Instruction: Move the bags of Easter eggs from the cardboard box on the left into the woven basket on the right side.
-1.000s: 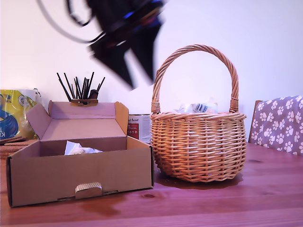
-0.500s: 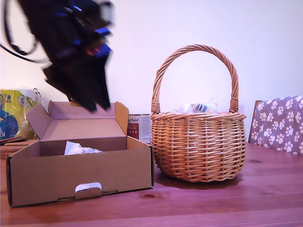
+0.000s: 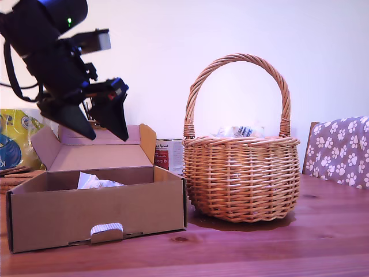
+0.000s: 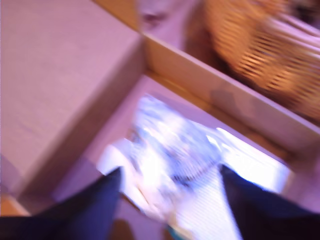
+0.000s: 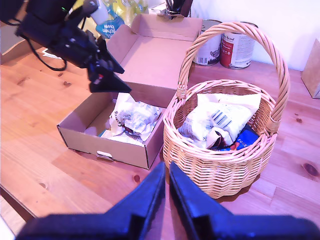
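Observation:
The cardboard box (image 3: 98, 213) (image 5: 80, 132) stands open at the exterior view's left, with a crumpled whitish-silver bag (image 3: 95, 182) (image 5: 134, 116) (image 4: 170, 150) lying inside. My first gripper (image 3: 108, 137) (image 4: 170, 200) (image 5: 120, 79) hangs open just above the box, over that bag, holding nothing. The woven basket (image 3: 242, 179) (image 5: 220, 172) stands beside the box at the exterior view's right. It holds a pale bag (image 5: 220, 117) (image 3: 239, 131) and a blue one (image 5: 245, 137). My second gripper (image 5: 166, 167) is shut and empty, high above the table in front of the basket.
The box's flap lid (image 3: 101, 150) stands up behind it. Two tins (image 5: 235, 45) (image 3: 169, 154) sit behind the basket. A yellow-and-blue pack (image 3: 14, 141) lies at the exterior view's far left. A paw-print cushion (image 3: 340, 150) is at the exterior view's right edge.
My first arm has swung from above the middle of the exterior view to its left and come down over the open box. Box, basket and bags have not moved.

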`<action>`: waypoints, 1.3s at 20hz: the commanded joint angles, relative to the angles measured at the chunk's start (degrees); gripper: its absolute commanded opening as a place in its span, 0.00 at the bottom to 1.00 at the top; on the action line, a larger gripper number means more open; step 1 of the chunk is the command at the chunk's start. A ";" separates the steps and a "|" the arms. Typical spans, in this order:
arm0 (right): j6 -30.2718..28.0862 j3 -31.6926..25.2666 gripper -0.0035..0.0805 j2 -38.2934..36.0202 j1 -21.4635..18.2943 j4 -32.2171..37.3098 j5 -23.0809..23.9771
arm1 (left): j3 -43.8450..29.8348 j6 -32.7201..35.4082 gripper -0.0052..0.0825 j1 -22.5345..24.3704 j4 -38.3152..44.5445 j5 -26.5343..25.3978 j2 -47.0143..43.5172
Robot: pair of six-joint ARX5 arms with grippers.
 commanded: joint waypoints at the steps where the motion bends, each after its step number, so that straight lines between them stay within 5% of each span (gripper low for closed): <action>1: 0.28 0.17 0.03 -0.02 0.15 0.33 -0.22 | -1.22 -0.39 0.96 1.40 1.11 0.02 4.33; 15: 1.36 0.17 0.03 -0.02 0.15 0.48 -0.22 | -1.16 -3.48 0.92 3.54 0.15 11.34 14.71; 17: 1.36 0.17 0.03 -0.02 0.15 0.48 -0.22 | -1.16 -3.30 0.80 3.54 -0.35 11.72 14.86; 22: 1.36 0.17 0.03 -0.02 0.15 0.42 -0.22 | -0.94 -3.32 0.27 3.54 0.17 11.67 14.86; 26: 1.36 0.17 0.03 -0.02 0.15 0.37 -0.22 | -0.44 -3.17 0.21 3.54 0.24 11.67 13.84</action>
